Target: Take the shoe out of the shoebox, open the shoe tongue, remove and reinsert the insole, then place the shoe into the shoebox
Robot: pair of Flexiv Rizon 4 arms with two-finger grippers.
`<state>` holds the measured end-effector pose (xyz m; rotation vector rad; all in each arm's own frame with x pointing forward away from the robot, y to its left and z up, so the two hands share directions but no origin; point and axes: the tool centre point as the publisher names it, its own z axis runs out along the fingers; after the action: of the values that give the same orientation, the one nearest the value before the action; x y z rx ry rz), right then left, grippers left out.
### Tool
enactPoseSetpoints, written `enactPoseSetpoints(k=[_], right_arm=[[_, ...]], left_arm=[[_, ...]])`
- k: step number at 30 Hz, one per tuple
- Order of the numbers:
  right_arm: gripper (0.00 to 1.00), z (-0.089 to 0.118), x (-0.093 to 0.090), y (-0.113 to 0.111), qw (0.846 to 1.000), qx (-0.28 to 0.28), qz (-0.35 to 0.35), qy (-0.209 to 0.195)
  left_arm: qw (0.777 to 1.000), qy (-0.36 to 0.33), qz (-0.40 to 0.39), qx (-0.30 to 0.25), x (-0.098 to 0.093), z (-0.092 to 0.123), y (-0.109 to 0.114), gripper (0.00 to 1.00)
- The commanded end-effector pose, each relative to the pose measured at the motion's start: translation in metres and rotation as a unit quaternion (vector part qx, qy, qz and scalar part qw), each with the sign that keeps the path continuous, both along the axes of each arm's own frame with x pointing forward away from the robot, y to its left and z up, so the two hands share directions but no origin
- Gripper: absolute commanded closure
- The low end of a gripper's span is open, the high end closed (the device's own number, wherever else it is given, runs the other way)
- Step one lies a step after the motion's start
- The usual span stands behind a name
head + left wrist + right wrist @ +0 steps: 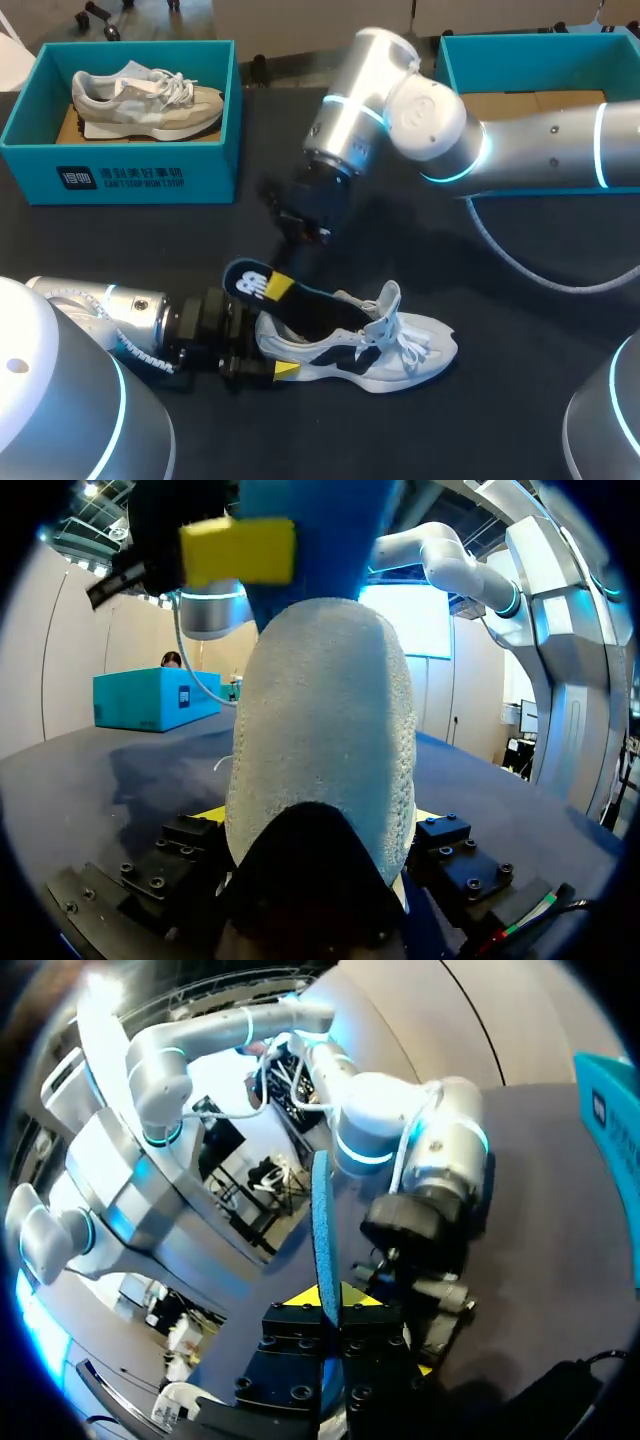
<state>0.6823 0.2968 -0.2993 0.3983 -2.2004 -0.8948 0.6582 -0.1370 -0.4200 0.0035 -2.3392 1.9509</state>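
A white and light-blue shoe (385, 350) stands on its sole on the dark table, toe to the right. My left gripper (270, 346) has a finger on each side of the shoe's heel (320, 730) and holds it. A blue insole (252, 282) sticks up out of the heel opening. My right gripper (281, 288) comes down from above and is shut on the insole's end. In the right wrist view the insole (322, 1230) stands edge-on between the yellow tips of the right gripper (330, 1310). The left wrist view shows one yellow tip of the right gripper (238, 550) against the insole (310, 520).
A teal shoebox (120, 175) at the back left holds a beige and grey shoe (150, 100). A second teal box (520, 50) stands open at the back right, behind my right arm. A grey cable (520, 262) loops over the table to the right of the shoe.
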Motion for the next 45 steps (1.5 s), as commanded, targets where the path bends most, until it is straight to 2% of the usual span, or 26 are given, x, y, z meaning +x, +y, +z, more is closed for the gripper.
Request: enactPoseSetpoints(k=[1, 10, 11, 13, 20, 28, 35, 45], right_arm=[[1.0, 0.008, -0.007, -0.005, 1.0, -0.002, -0.007, -0.01], [1.0, 0.008, -0.007, -0.005, 1.0, -0.002, -0.007, -0.01], [1.0, 0.006, -0.001, 0.0, 1.0, 0.017, 0.001, -0.019], [1.0, 0.011, 0.005, 0.006, 1.0, 0.018, 0.004, -0.013], [1.0, 0.062, -0.004, -0.003, 0.998, 0.034, -0.028, -0.046], [1.0, 0.105, -0.014, -0.017, 0.995, 0.05, -0.069, -0.042], [1.0, 0.141, -0.012, -0.024, 0.989, 0.104, -0.092, -0.052], [1.0, 0.141, -0.012, -0.024, 0.989, 0.104, -0.092, -0.052]], left_arm=[[1.0, 0.0, 0.001, 0.001, 0.002, -0.004, 0.001, 1.0], [1.0, 0.0, 0.001, 0.001, 0.002, -0.004, 0.001, 1.0], [1.0, 0.0, 0.001, 0.001, 0.002, -0.004, 0.001, 1.0], [1.0, 0.0, 0.001, 0.001, 0.002, -0.004, 0.001, 1.0], [1.0, 0.0, 0.001, 0.001, 0.002, -0.004, 0.001, 1.0], [1.0, 0.0, 0.001, 0.001, 0.002, -0.004, 0.001, 1.0], [1.0, 0.0, 0.001, 0.001, 0.002, -0.004, 0.001, 1.0], [1.0, 0.0, 0.001, 0.001, 0.002, -0.004, 0.001, 1.0]])
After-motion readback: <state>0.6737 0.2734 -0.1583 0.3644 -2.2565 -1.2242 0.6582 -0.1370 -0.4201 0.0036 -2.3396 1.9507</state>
